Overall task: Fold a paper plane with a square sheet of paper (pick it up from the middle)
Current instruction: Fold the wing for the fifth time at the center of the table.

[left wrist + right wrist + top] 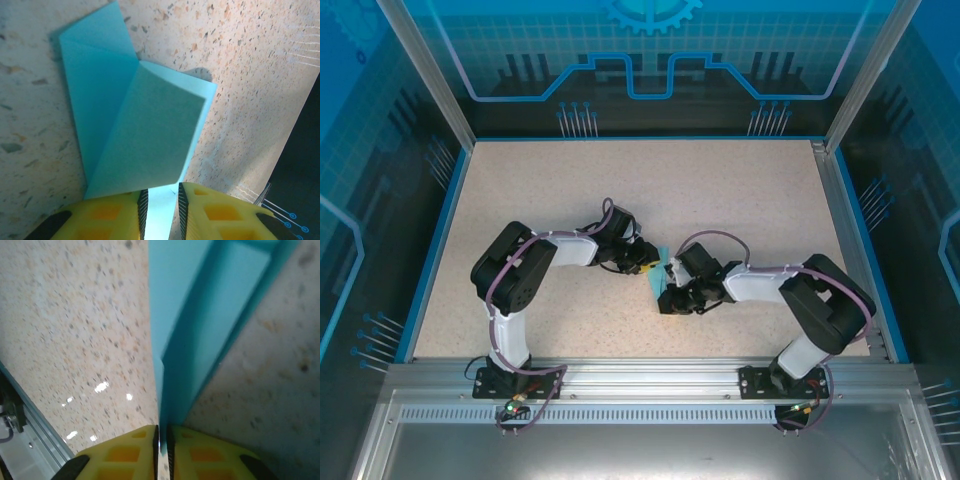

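Paper plane (140, 125) pinched between both tools.

Both arms folded inward, grippers meeting at the middle of the tabletop

From above, the left arm (515, 285) rises from its base at 7 o'clock, bends at a dark elbow and reaches toward 3 o'clock; the right arm (820, 300) rises from 5 o'clock and reaches toward 9 o'clock, mirroring it. The left gripper (161, 210) has its yellow fingers (107, 217) a narrow gap apart, with folded paper (145, 130) running between them. The right gripper (162, 447) has its yellow fingers (122, 455) almost together, pinching a thin edge of the same paper. Purple cables loop over both wrists.
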Tool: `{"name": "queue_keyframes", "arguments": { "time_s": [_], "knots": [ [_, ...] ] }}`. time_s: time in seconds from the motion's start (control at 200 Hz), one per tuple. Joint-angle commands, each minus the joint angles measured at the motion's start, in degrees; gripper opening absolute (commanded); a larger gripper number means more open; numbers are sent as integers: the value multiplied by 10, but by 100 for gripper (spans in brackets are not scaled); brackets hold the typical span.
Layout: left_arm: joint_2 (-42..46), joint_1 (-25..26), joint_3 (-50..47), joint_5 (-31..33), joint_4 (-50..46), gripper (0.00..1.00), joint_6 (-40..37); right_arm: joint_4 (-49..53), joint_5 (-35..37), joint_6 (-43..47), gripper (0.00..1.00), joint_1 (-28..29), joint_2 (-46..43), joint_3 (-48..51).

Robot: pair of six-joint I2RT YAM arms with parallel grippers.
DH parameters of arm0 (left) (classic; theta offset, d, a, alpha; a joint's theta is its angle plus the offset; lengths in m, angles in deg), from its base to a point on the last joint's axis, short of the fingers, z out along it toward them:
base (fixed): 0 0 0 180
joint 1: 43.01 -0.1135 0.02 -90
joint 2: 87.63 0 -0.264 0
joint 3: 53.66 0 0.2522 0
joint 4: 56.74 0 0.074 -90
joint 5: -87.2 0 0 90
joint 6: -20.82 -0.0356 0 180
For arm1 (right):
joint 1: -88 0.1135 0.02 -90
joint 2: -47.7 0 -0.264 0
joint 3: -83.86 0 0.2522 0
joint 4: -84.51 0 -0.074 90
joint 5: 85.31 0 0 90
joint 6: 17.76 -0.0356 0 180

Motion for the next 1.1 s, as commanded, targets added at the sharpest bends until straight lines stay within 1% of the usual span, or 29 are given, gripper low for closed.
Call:
{"name": "queue_keyframes", "arguments": {
  "time_s": [0.0, 0.03, 0.1, 0.18, 0.29, 0.505, 0.755, 0.97, 1.095],
  "knots": [
    [-24, 2, -10, 19, -50, 27, -8, 83, 39, 2, 20, 8, -46, 1],
    [-25, 2, -10, 18, -50, 27, -8, 86, 46, 2, 22, 6, -59, -2],
    [-26, 2, -11, 19, -50, 27, -8, 72, 43, 2, 23, -5, -80, -9],
    [-27, 2, -12, 17, -45, 27, -7, 28, 13, -12, 20, -19, -81, -13],
    [-27, 2, -12, 16, -45, 27, -5, -26, -25, -34, 14, -22, -46, -35],
    [-28, 3, -10, 15, -47, 27, -8, -101, -54, -70, 10, -21, 33, -58],
    [-28, 2, -12, 16, -47, 27, -9, -143, -67, -84, 10, -25, 68, -20],
    [-27, 2, -10, 16, -48, 27, -7, -154, -80, -85, 11, -25, 72, 24],
    [-27, 2, -9, 16, -49, 27, -7, -155, -81, -83, 11, -22, 59, 39]
  ]
}}
